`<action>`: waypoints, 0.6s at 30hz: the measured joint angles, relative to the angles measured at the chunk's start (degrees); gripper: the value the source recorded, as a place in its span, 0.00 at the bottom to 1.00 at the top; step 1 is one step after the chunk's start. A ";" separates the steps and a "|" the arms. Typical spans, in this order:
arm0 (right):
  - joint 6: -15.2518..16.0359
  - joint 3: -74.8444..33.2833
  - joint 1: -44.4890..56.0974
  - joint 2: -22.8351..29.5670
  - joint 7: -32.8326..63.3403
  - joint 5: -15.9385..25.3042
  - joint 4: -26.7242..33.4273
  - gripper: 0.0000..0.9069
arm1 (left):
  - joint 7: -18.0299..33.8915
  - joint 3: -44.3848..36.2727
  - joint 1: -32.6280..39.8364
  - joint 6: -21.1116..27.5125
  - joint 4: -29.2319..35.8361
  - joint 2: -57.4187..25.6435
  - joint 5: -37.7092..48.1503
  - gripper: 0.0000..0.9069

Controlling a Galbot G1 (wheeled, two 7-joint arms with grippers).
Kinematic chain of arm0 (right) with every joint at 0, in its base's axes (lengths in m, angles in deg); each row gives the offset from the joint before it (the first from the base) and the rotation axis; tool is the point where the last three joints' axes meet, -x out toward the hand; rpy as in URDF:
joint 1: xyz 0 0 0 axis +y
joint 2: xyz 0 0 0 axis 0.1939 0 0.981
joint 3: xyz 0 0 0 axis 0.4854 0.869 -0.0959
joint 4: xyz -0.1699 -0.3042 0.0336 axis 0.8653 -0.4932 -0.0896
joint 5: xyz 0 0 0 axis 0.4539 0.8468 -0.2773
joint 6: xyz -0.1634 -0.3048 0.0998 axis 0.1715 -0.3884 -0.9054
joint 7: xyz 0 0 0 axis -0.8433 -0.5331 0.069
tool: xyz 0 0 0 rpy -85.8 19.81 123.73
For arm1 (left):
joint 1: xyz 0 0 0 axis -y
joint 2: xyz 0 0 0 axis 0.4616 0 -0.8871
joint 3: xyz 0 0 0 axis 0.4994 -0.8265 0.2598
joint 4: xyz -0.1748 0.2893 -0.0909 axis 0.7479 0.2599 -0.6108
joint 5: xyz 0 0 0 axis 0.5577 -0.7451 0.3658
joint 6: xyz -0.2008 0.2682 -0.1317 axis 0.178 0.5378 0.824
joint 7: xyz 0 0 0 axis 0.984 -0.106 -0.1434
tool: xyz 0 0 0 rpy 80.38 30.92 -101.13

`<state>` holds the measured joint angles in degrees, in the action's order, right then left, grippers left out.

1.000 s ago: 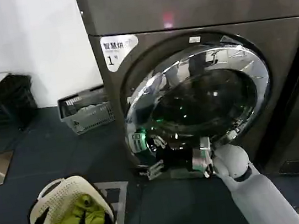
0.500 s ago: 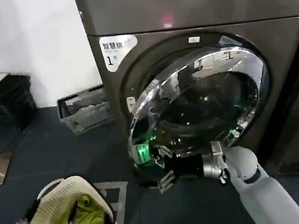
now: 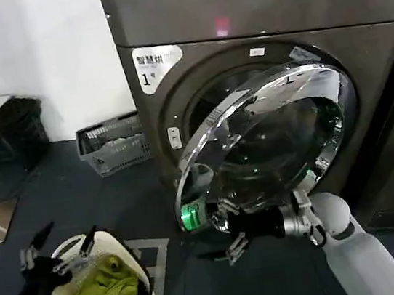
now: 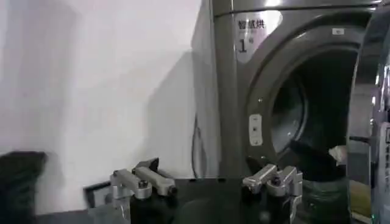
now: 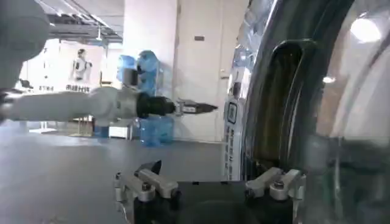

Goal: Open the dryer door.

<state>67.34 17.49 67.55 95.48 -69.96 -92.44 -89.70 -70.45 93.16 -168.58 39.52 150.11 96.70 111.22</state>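
The right pincer [image 3: 227,233], spread wide, sits under the half-swung dryer door [image 3: 268,134], laundry basket [image 3: 130,270] nearby.

A white label [image 3: 157,65] is carried on the dryer [image 3: 251,8], at the upper left corner of its front panel, well above the right gripper [image 3: 229,242]. A large "1" is read on it beneath a line of Chinese characters reading 智慧烘.
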 joint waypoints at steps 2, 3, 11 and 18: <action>-0.04 -0.57 0.00 -0.38 -1.99 -0.03 0.44 1.00 | -0.91 -0.54 2.20 -0.31 -3.17 -2.36 3.10 1.00; -0.04 -0.88 0.04 -0.62 -2.88 -0.02 0.54 1.00 | -1.52 -0.87 3.29 -0.46 -4.57 -3.52 4.08 1.00; 0.02 -2.75 1.13 -2.14 -7.19 0.18 0.03 1.00 | -4.00 -5.87 13.71 -2.41 -14.23 -13.93 9.80 1.00; -0.13 -4.02 2.40 -2.86 -8.86 0.30 -1.26 1.00 | -4.43 -11.85 24.01 -2.64 -21.04 -21.99 13.23 1.00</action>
<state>67.22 13.47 69.96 92.61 -78.82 -92.14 -90.96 -74.88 81.32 -144.58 36.88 129.07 74.71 124.45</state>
